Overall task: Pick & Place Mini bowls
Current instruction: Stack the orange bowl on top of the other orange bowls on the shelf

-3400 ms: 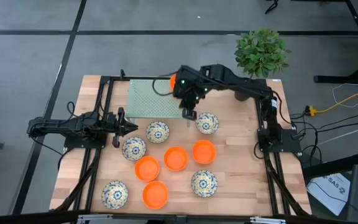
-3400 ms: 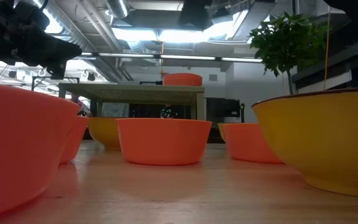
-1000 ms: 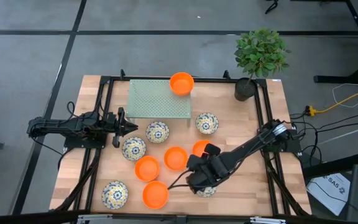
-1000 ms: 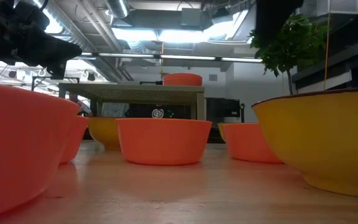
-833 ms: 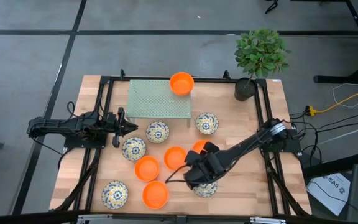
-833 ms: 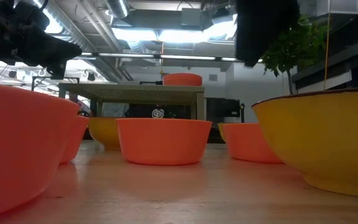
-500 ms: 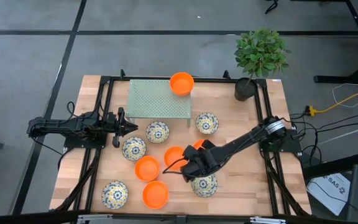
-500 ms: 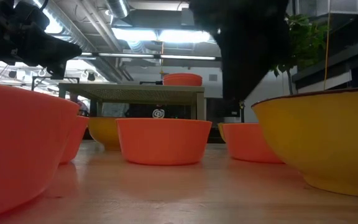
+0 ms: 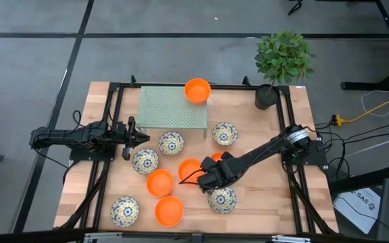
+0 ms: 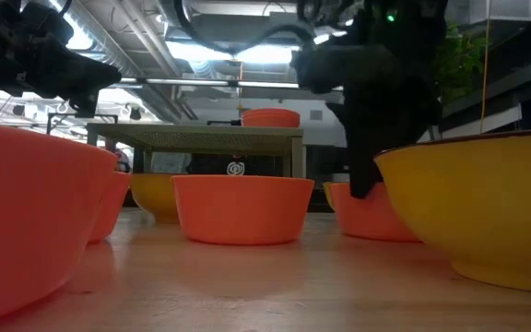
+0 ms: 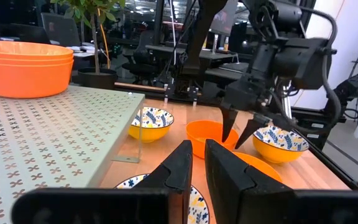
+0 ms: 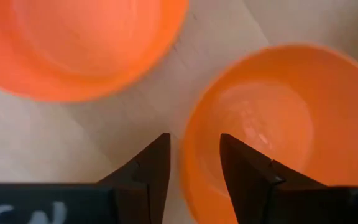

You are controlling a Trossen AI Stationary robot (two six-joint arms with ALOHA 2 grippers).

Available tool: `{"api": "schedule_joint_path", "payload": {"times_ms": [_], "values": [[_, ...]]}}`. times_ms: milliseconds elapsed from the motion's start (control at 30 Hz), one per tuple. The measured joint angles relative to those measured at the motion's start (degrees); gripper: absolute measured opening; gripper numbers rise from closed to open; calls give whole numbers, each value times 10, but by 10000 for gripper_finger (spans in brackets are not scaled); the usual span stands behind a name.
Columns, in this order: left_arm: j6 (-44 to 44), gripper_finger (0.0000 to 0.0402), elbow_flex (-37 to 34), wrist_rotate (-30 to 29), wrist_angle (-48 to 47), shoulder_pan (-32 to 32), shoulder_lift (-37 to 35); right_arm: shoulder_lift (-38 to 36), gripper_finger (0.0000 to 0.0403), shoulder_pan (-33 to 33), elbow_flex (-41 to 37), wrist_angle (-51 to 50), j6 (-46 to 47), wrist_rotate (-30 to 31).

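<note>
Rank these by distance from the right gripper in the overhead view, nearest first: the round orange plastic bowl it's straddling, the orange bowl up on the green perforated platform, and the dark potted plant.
1. Round orange plastic bowl at the table's middle: right gripper stands over its rim.
2. Orange bowl on the green perforated platform, at the far edge.
3. Dark potted plant, far right corner.

floor [image 9: 181, 40]: grey tiles | ceiling lights [image 10: 219, 51]: on | potted plant [image 9: 283, 57]: table corner
</note>
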Motion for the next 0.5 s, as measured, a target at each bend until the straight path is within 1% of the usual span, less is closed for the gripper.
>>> {"api": "schedule_joint_path", "payload": {"times_ms": [167, 267, 367, 500], "values": [[0, 38, 0, 0, 0, 0, 0, 0, 138, -3, -17, 13, -11, -5], [0, 38, 0, 0, 0, 0, 0, 0, 131, -3, -17, 18, -17, -4], [0, 38, 0, 0, 0, 0, 0, 0, 112, -3, -17, 18, -25, -5], [0, 38, 0, 0, 0, 0, 0, 0, 70, -3, -17, 19, -38, -4]]}}
